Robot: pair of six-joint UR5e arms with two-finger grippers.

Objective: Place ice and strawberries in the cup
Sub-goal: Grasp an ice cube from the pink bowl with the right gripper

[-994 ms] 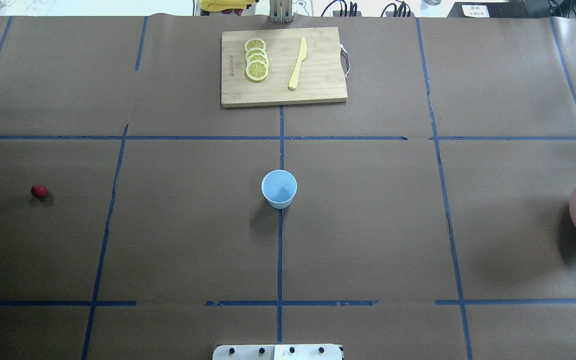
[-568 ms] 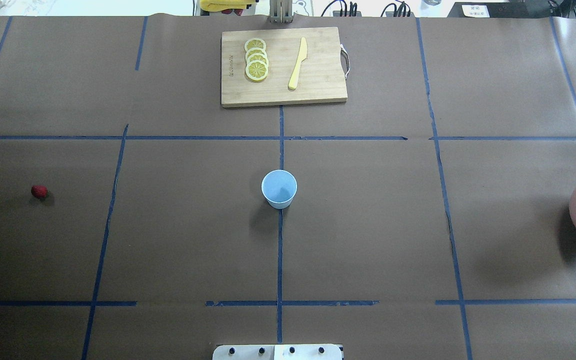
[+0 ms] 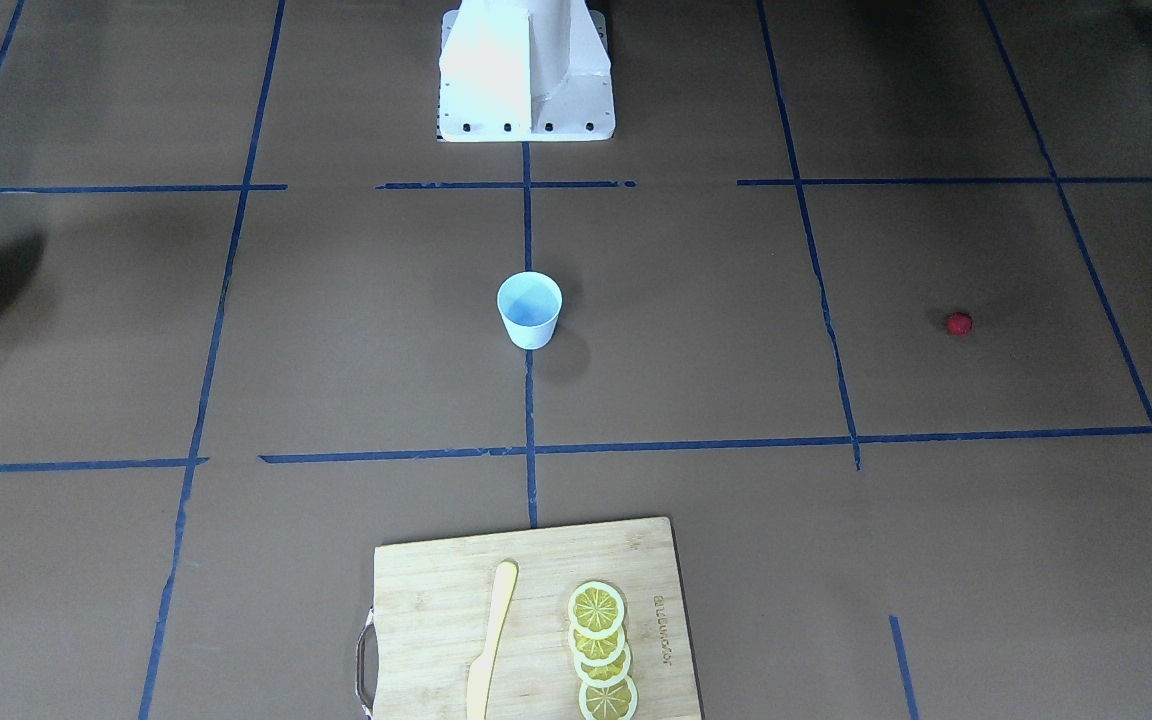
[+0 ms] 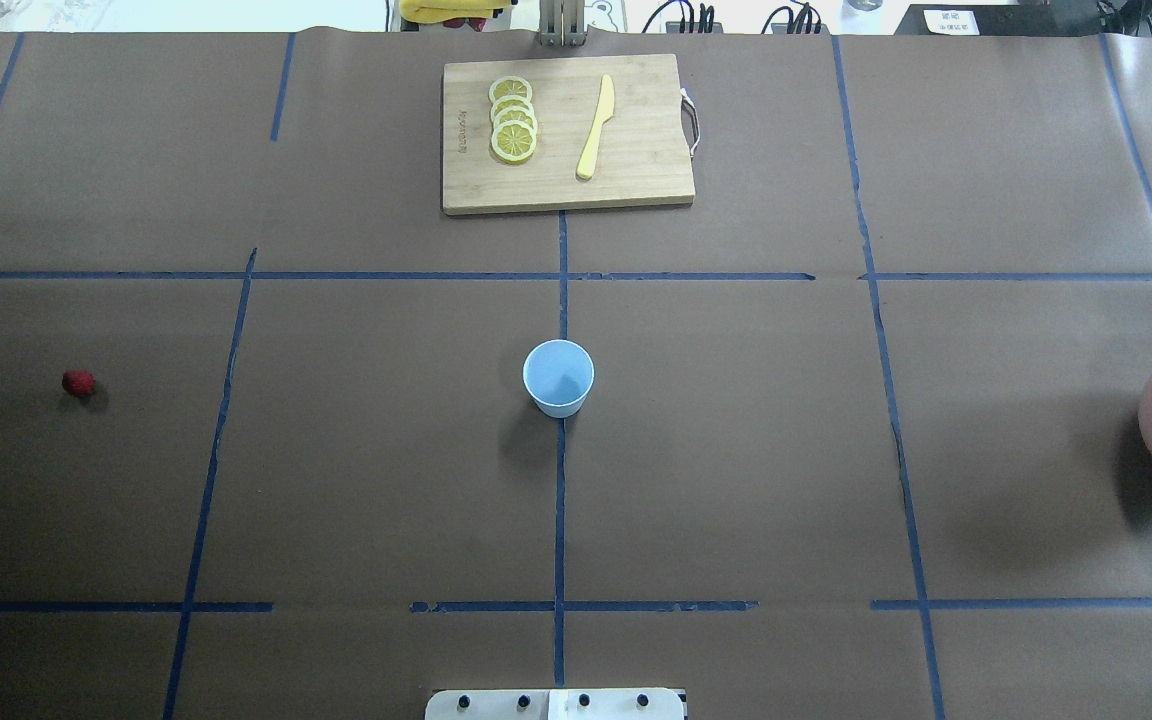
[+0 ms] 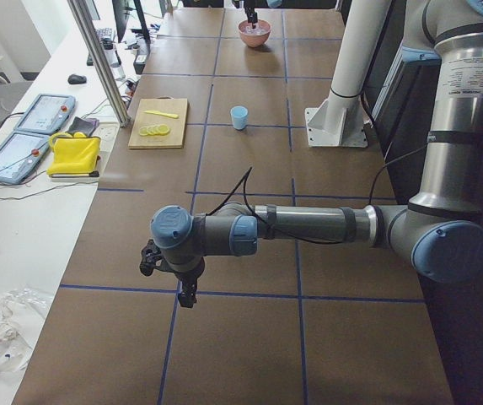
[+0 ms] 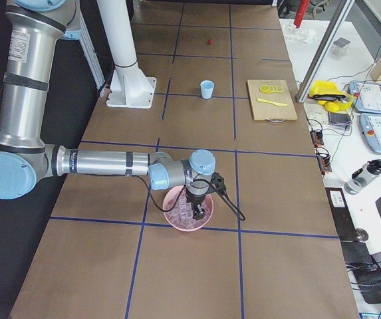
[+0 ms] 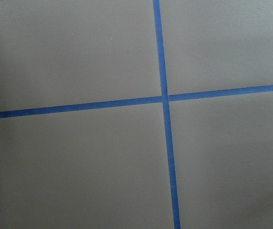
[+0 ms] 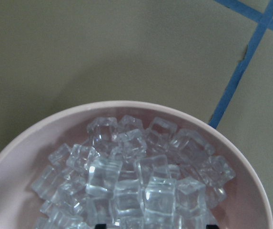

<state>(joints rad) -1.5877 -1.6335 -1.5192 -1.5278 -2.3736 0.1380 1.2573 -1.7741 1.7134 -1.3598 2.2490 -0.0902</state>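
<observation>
The cup (image 4: 558, 377), white with a pale blue inside, stands upright mid-table; it also shows in the front view (image 3: 530, 308). The strawberry (image 4: 78, 382), a tiny red berry, lies far to the left on the table. The ice (image 8: 126, 181) fills the pink bowl (image 8: 41, 129) at the right edge (image 4: 1151, 425). My right gripper (image 6: 197, 211) hangs just over the ice; two dark fingertips (image 8: 103, 225) show wide apart at the wrist view's bottom edge, with nothing between them. My left gripper (image 5: 186, 291) hovers over bare table, far from the berry; I cannot tell whether it is open.
A wooden cutting board (image 4: 636, 190) at the far middle holds several lemon slices (image 4: 513, 120) and a yellow knife (image 4: 596, 125). The robot's base (image 3: 526, 70) stands at the near edge. Blue tape lines cross the brown table cover.
</observation>
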